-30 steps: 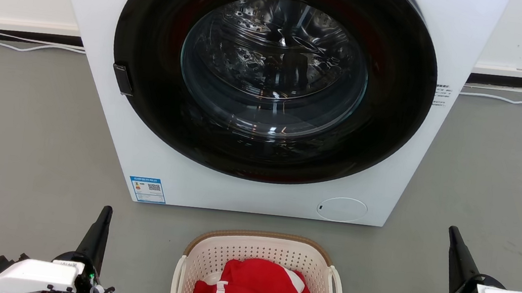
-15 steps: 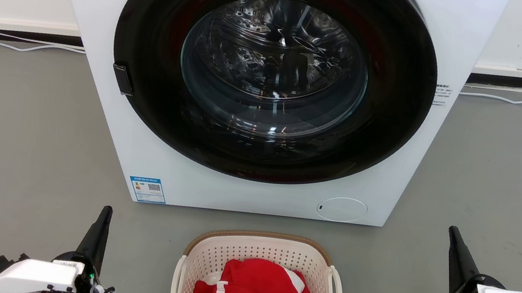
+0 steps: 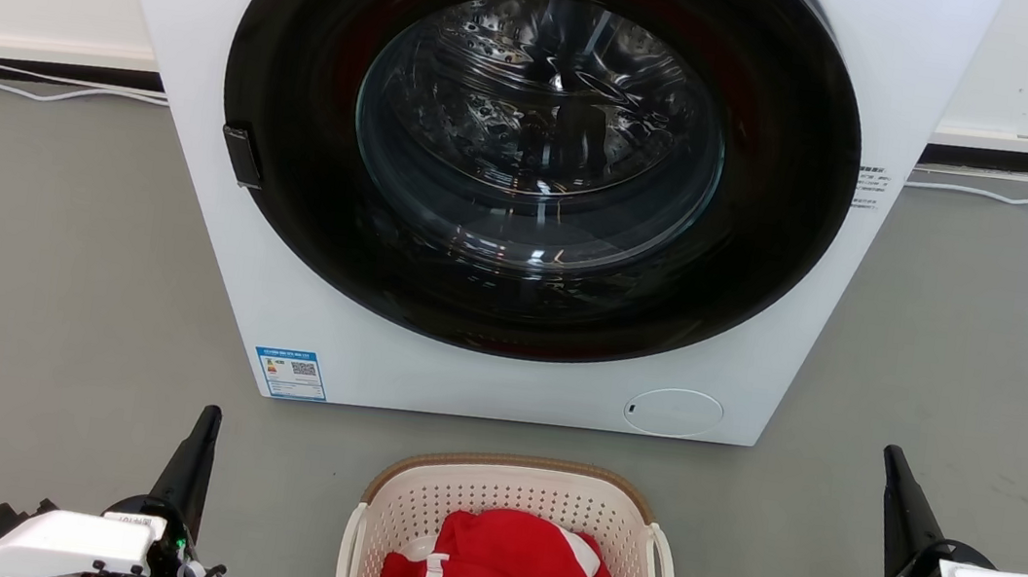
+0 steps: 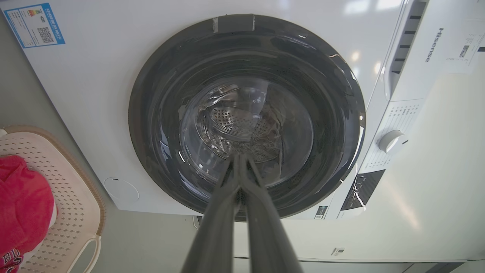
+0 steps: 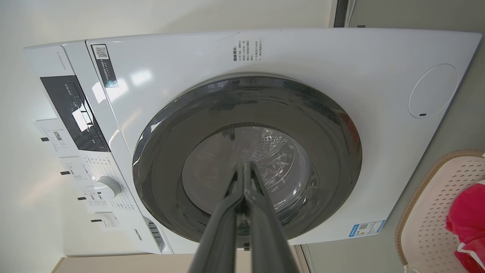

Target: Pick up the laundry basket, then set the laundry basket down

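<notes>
Head view is showing the basket [image 3: 508, 496] sitting on the floor [image 3: 36, 269] just in front of the washer [image 3: 483, 378], a red garment [image 3: 509, 572] lying in it. My left gripper [image 3: 207, 419] and right gripper [image 3: 894, 465] are hanging either side, both well apart from it, jaws pressed together and holding nothing. Left wrist view is showing my fingers [image 4: 219, 212] meeting at the tips before the washer door [image 4: 163, 113], the basket lying at the left edge. Right wrist view is showing my right fingers [image 5: 223, 227] pinched together too, the basket sitting at the lower right.
</notes>
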Robot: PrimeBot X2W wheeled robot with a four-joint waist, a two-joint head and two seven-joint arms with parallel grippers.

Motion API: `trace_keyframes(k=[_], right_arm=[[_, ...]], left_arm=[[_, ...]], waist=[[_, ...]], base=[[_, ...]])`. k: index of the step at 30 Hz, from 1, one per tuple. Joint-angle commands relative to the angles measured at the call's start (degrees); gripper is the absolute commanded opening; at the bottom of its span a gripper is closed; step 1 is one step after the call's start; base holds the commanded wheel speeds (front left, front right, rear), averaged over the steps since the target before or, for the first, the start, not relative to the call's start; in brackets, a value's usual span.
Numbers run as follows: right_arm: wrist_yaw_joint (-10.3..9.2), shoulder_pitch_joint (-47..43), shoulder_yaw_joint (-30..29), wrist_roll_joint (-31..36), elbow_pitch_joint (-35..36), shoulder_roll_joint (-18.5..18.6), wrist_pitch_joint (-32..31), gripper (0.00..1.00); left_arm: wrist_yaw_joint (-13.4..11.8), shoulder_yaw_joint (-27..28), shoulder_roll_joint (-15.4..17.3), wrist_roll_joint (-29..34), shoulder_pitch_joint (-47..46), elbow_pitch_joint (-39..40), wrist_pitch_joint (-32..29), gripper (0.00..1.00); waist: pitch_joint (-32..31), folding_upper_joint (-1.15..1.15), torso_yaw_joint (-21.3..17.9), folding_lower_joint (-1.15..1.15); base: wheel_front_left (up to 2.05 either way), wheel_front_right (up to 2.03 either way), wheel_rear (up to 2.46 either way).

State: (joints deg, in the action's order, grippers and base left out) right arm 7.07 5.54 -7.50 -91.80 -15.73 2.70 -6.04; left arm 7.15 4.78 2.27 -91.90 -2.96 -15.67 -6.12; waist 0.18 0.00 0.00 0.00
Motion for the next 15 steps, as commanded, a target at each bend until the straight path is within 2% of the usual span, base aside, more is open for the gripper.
trace_keyframes(k=[1,8,9,15], right_arm=[[0.42,0.6,1.0,-0.4,1.7,0.2,-0.4,0.00],[0.42,0.6,1.0,-0.4,1.7,0.2,-0.4,0.00],[0.00,0.0,0.0,0.0,0.0,0.0,0.0,1.00],[-0.03,-1.7,0.5,0.0,-2.2,-0.3,0.3,1.00]], left_arm=[[0.3,1.7,0.6,-0.3,-3.2,1.6,-0.3,0.00],[0.3,1.7,0.6,-0.3,-3.2,1.6,-0.3,0.00],[0.0,0.0,0.0,0.0,0.0,0.0,0.0,1.00],[-0.1,-0.1,-0.6,0.0,1.8,-2.6,0.3,1.00]], waist=[[0.0,0.00,0.0,0.00],[0.0,0.00,0.0,0.00],[0.0,0.00,0.0,0.00],[0.1,0.00,0.0,0.00]], base=[[0.00,0.00,0.00],[0.00,0.00,0.00],[0.00,0.00,0.00],[0.00,0.00,0.00]])
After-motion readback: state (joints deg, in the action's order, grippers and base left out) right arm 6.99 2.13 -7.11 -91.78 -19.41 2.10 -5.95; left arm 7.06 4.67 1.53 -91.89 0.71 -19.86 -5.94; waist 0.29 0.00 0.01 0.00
